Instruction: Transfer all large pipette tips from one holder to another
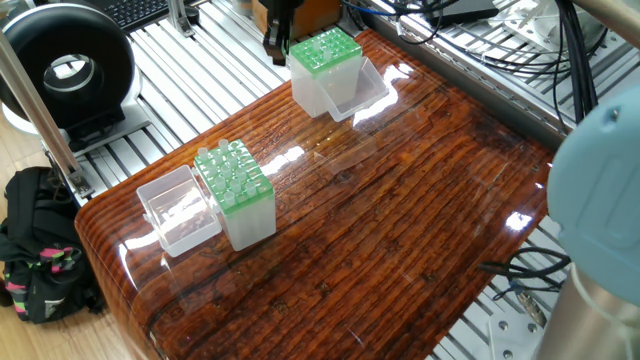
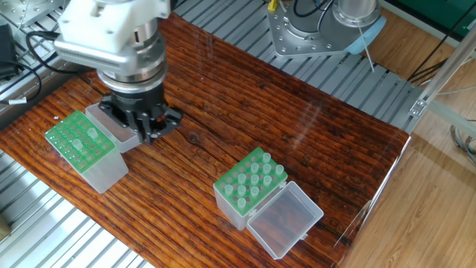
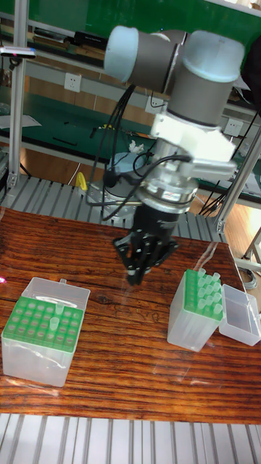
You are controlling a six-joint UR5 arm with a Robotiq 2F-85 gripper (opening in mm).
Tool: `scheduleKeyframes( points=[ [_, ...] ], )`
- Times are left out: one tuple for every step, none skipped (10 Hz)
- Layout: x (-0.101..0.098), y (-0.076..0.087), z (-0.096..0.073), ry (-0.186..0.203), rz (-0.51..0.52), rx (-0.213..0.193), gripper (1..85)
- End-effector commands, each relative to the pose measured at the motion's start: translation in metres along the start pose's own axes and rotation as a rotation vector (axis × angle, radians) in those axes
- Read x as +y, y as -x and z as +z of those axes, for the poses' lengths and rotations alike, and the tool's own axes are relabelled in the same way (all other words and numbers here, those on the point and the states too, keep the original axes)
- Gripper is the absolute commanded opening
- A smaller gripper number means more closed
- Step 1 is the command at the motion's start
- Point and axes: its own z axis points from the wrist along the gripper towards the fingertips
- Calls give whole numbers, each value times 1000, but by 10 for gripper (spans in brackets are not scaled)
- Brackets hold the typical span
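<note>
gripper (image 3: 137, 273) mid-frame, above the table, fingers close together; we cannot tell if it holds a tip | large pipette tips (image 3: 206, 284) upright in right holder (image 3: 194, 317) | lower-left holder (image 3: 41, 341) nearly empty, likely destination

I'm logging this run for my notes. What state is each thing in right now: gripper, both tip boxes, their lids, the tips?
Gripper: above the table, nothing visibly held; open or shut unclear.
Full box: lid open, loaded with tips.
Other box: lid open, nearly empty, a tip or two standing in it.
Both lids: hinged back.
</note>
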Motion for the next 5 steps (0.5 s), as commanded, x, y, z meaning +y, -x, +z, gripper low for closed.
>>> scheduleKeyframes(
  points=[
    [-39,-16,23,5,-5,12,180],
    [-55,-22,32,5,-22,12,183],
    [-70,-29,42,-11,-35,8,187],
    [-83,-36,49,-33,-50,6,187],
    [-93,-43,51,-41,-65,7,187]
  ],
)
